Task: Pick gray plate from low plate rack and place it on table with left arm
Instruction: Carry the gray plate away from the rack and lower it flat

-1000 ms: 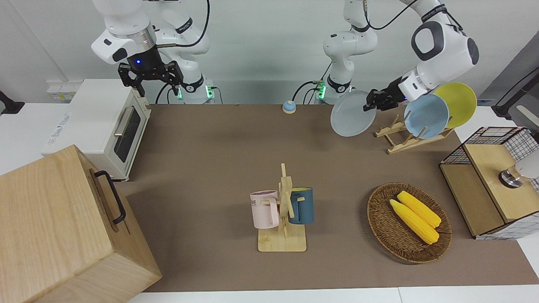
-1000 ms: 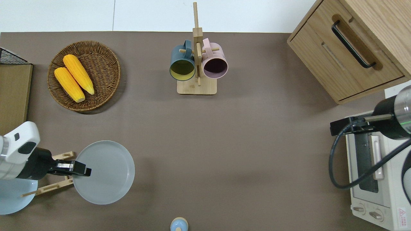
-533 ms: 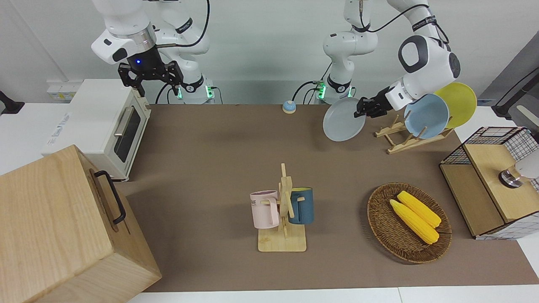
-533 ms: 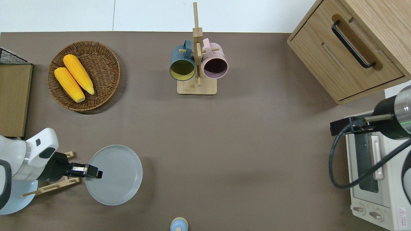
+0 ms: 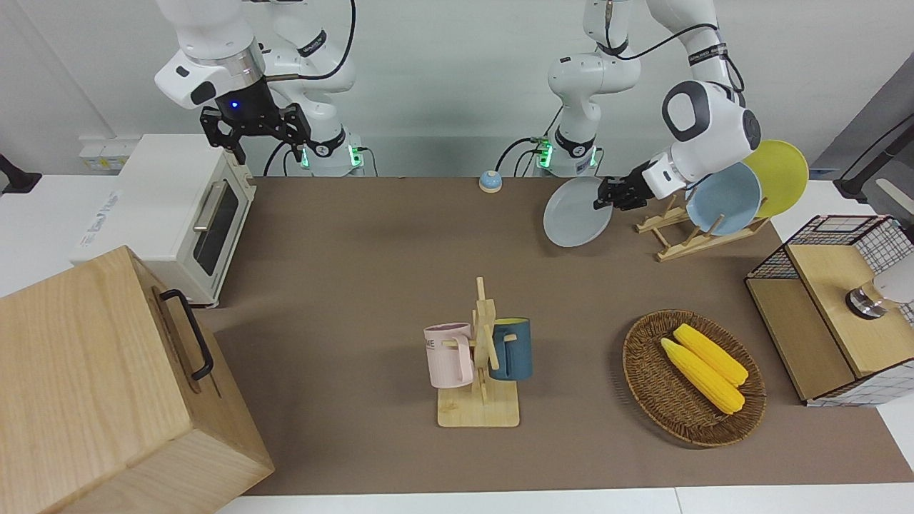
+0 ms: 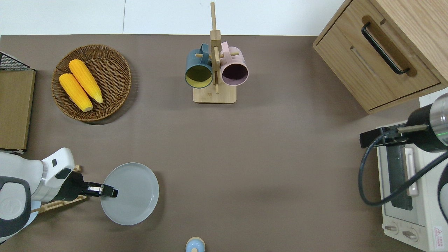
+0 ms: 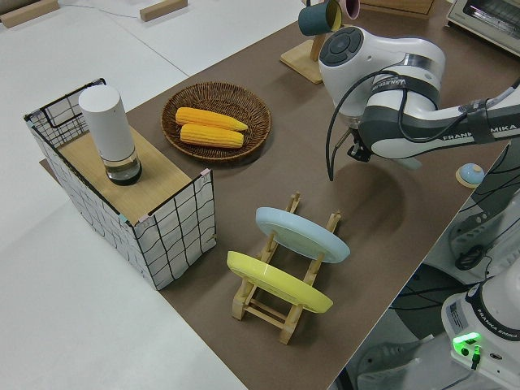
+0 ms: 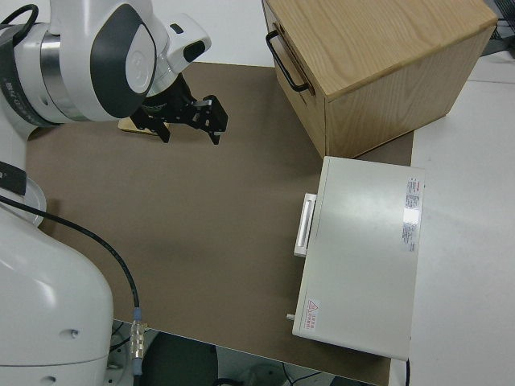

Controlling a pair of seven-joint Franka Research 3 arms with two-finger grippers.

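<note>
Gray plate (image 6: 134, 196) in L claw (image 6: 111, 192)

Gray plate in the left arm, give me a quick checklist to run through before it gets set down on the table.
1. Grip: the left end effector is shut on the rim of the gray plate: ok.
2. Clear of the low plate rack: the plate is out of it, toward the table's middle: ok.
3. Landing spot: the brown table under and around the plate is bare: ok.
4. Neighbours: the sky-blue plate and the yellow plate sit in the rack, apart from the gray one: ok.
5. Plate level: it looks tilted in the front view: not ok.
6. Contact with the table: cannot tell.
7. Right arm: parked: ok.
</note>
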